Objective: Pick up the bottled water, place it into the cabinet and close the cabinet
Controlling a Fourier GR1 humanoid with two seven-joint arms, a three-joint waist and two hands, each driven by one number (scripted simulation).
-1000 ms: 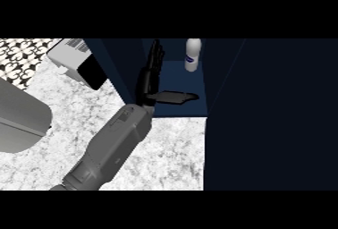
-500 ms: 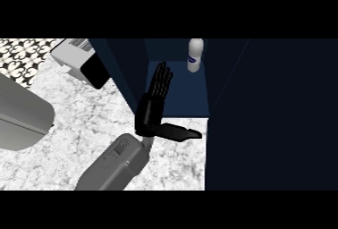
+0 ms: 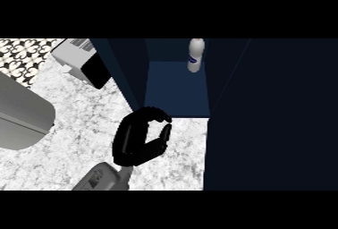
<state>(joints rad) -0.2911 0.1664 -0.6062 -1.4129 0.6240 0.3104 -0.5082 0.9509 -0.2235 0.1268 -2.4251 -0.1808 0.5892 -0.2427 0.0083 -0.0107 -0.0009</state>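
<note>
Bottled water (image 3: pixel 195 54) stands upright at the back of the open cabinet (image 3: pixel 177 89), on its blue floor. The left robot hand (image 3: pixel 141 139) is just outside the cabinet's front edge, over the marbled bench (image 3: pixel 66 134). Its fingers are curled in toward the thumb and enclose nothing. The fingertips lie close to the front edge of the cabinet floor; contact cannot be confirmed. A grey forearm (image 3: pixel 102 179) extends away from the cabinet.
</note>
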